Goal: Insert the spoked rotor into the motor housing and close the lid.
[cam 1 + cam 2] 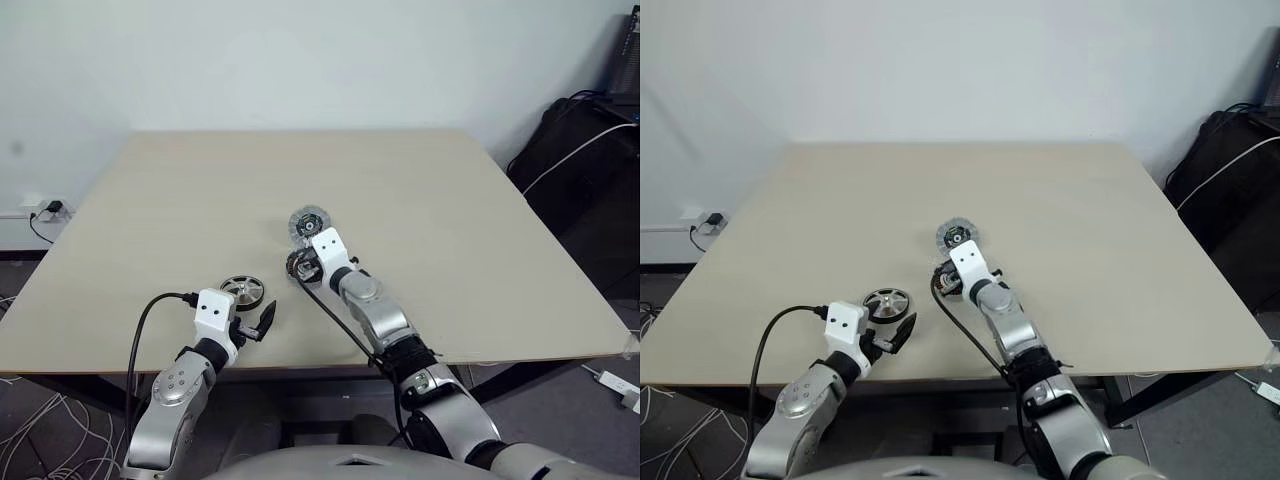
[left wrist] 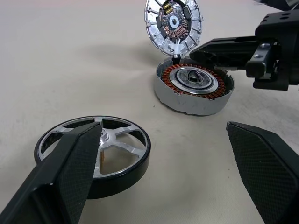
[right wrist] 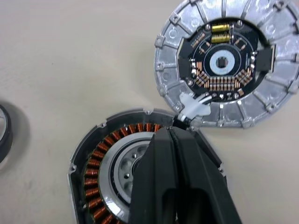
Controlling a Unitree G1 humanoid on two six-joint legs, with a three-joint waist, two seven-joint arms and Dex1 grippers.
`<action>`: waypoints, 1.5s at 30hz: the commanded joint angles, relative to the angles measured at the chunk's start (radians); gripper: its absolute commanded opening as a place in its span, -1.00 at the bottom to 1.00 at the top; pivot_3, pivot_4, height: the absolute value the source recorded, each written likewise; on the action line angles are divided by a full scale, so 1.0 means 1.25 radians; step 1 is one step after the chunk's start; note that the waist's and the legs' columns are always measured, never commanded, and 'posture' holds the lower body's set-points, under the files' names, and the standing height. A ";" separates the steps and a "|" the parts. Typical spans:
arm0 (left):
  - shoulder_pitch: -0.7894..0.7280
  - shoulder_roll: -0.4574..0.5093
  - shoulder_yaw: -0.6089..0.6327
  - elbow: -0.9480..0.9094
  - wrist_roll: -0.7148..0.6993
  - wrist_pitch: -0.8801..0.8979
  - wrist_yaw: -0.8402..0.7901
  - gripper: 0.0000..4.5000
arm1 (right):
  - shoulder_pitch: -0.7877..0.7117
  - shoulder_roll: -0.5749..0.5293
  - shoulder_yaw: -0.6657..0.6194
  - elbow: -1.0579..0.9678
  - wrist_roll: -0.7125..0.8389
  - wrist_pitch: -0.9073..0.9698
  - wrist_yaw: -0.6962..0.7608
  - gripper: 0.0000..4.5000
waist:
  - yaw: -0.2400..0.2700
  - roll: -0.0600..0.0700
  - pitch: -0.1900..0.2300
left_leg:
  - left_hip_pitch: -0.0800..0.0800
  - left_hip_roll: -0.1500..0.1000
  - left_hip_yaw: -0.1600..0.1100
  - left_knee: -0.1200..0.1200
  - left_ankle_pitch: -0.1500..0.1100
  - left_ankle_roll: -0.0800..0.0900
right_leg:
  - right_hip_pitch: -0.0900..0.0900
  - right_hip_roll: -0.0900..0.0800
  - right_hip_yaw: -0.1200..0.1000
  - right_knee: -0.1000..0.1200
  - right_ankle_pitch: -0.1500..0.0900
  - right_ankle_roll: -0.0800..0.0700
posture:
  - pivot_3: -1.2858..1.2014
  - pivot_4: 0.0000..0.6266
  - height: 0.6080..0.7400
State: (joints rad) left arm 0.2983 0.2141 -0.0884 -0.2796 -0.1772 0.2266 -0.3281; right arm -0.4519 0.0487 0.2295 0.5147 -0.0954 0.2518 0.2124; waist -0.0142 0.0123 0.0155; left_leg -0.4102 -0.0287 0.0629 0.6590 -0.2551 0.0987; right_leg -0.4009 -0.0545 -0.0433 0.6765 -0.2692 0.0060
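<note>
The spoked rotor (image 2: 96,154), a silver wheel with a dark rim, lies flat near the table's front edge. My left gripper (image 2: 163,186) stands open just in front of it, one finger in front of the rotor's near side and nothing between the fingers. Further in sits the motor housing (image 3: 100,149), its copper windings showing around a silver centre. The lid (image 3: 229,65) lies open beside it with its circuit face up, joined to the housing by a small white connector. My right gripper (image 3: 174,133) is shut and empty, its tips hovering over the housing's rim near that connector.
The beige table (image 1: 450,220) is bare beyond these parts. Its front edge runs just below my left gripper (image 1: 255,322). A black bag (image 1: 585,150) with cables stands off the right side, and a wall socket (image 1: 45,210) lies off the left.
</note>
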 commanded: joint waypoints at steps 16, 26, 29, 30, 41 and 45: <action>-0.004 -0.003 0.000 -0.039 0.001 -0.014 0.002 1.00 | -0.035 0.005 -0.002 0.026 -0.012 0.003 0.009 -0.99 | 0.000 0.000 0.000 | 0.000 0.000 0.000 0.000 0.000 0.000 | 0.000 0.000 0.000 0.000 0.000 0.000 | 0.03 -1.00 1.00; -0.005 -0.002 0.003 -0.037 0.003 -0.017 0.003 1.00 | -0.080 -0.002 -0.015 0.104 -0.012 -0.018 0.004 -0.99 | -0.001 0.000 0.000 | 0.000 0.000 0.000 0.000 0.000 0.000 | 0.000 0.000 0.000 0.000 0.000 0.000 | 0.03 -1.00 1.00; -0.007 -0.002 0.003 -0.035 0.003 -0.017 0.003 1.00 | -0.090 -0.002 -0.016 0.119 -0.011 -0.024 0.003 -0.99 | -0.002 0.000 0.000 | 0.000 0.000 0.000 0.000 0.000 0.000 | 0.000 0.000 0.000 0.000 0.000 0.000 | 0.03 -1.00 1.00; -0.007 -0.002 0.002 -0.035 0.003 -0.017 0.002 1.00 | -0.091 -0.002 -0.015 0.120 -0.011 -0.025 0.003 -0.99 | -0.002 0.000 0.000 | 0.000 0.000 0.000 0.000 0.000 0.000 | 0.000 0.000 0.000 0.000 0.000 0.000 | 0.03 -1.00 1.00; -0.009 -0.001 0.000 -0.035 0.002 -0.015 -0.002 1.00 | -0.048 -0.007 -0.006 0.027 -0.005 -0.014 0.024 -0.99 | -0.003 0.000 0.000 | 0.000 0.000 0.000 0.000 0.000 0.000 | 0.000 0.000 0.000 0.000 0.000 0.000 | 0.03 -1.00 1.00; -0.009 -0.001 -0.002 -0.033 0.001 -0.015 -0.004 1.00 | -0.044 -0.002 0.004 0.028 -0.012 -0.005 0.031 -0.99 | -0.003 0.000 0.000 | 0.000 0.000 0.000 0.000 0.000 0.000 | 0.000 0.000 0.000 0.000 0.000 0.000 | 0.03 -1.00 1.00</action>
State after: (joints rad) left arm 0.2983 0.2154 -0.0883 -0.2796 -0.1762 0.2266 -0.3286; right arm -0.4934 0.0417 0.2304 0.5852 -0.1116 0.2504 0.2436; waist -0.0180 0.0124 0.0156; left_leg -0.4102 -0.0287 0.0629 0.6589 -0.2551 0.0986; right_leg -0.4008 -0.0545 -0.0432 0.6765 -0.2690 0.0063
